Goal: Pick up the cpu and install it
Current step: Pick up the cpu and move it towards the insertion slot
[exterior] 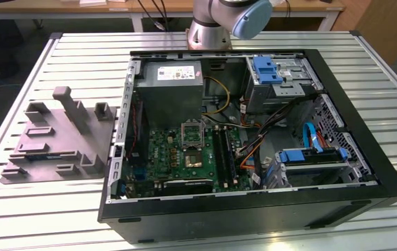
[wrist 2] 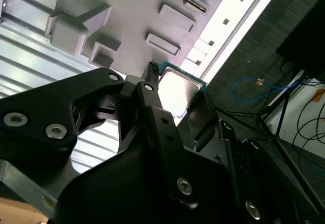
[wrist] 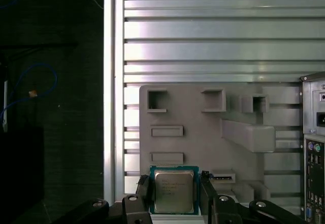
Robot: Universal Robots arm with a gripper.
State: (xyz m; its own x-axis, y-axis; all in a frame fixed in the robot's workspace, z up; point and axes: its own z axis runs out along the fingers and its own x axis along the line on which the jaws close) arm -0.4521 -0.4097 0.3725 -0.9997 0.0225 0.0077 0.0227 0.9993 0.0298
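The cpu (wrist: 174,191), a small flat square chip with a pale silvery top and a green rim, sits between the two black fingers (wrist: 143,189) of my gripper (wrist: 174,183). The gripper is shut on the chip's opposite edges. In the second wrist view the cpu (wrist 2: 177,88) gleams between the gripper (wrist 2: 175,87) fingertips. It hangs well above the grey plastic tray (wrist: 193,132) on the slatted table. In the exterior view the black socket with its metal frame (exterior: 190,129) lies on the green motherboard inside the computer case (exterior: 365,157).
The grey tray (exterior: 52,141) with upright blocks lies at the exterior view's left of the case. The arm's base (exterior: 212,23) stands behind the case. Inside the case are a grey power-supply box (exterior: 174,86), drive bays with blue latches (exterior: 267,70) and loose cables.
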